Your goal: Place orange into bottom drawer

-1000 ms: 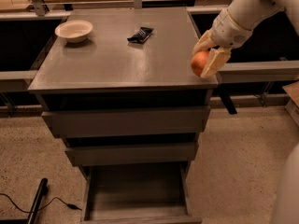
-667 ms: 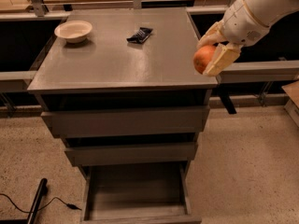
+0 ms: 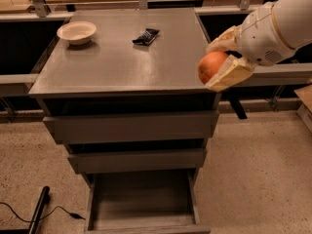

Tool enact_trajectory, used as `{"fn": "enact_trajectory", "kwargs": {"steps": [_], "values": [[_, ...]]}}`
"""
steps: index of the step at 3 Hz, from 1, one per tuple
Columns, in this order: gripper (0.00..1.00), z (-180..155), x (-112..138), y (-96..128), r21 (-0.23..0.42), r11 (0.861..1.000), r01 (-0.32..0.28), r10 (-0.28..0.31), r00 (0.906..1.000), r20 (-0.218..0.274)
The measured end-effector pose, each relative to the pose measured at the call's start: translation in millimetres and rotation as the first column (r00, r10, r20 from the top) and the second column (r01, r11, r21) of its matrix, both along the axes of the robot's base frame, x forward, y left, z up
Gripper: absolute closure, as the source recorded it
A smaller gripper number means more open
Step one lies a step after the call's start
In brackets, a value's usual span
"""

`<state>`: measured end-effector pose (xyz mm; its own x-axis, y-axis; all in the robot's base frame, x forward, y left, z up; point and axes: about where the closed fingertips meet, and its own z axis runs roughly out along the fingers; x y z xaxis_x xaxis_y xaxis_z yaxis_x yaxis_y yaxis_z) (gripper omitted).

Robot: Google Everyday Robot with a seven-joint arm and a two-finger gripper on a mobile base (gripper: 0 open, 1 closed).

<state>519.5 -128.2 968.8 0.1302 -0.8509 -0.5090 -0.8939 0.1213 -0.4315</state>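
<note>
I'm looking down on a grey cabinet on a speckled floor, with wooden framing across the top of the frame. At lower left a black pole [image 3: 38,211] and a thin cable lie on the floor. On the cabinet top [image 3: 117,67], a white bowl [image 3: 76,32] sits at upper left and a black wrapper [image 3: 146,36] just right of centre, well apart from each other. Below the top come two shut drawers, and at bottom centre the bottom drawer [image 3: 141,199] stands pulled out, its tray bare as far as I can see. At right centre my gripper [image 3: 219,62] hangs by the right front corner of the top, its two padded fingers spread around the orange [image 3: 212,66], one above and one below, closed just enough to pinch it. The fruit is clear of the surface, carried in that grip. The white arm [image 3: 278,28] runs off to the upper right. What matters for my next move is that the open tray lies down and to the left of the orange in the frame, out in front of the two upper drawer faces. I judge I must lower the arm and swing it leftward, keeping clear of the corner, before letting go.
</note>
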Motion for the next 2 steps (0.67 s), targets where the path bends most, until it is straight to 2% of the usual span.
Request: {"fn": "enact_trajectory", "kwargs": {"steps": [1, 2], "values": [[1.0, -1.0, 0.3, -0.1, 0.0, 1.0, 0.0, 0.0, 1.0, -0.001], [1.0, -9.1, 2.0, 4.5, 0.037, 0.999, -0.012, 0.012, 0.9999, -0.009]]}}
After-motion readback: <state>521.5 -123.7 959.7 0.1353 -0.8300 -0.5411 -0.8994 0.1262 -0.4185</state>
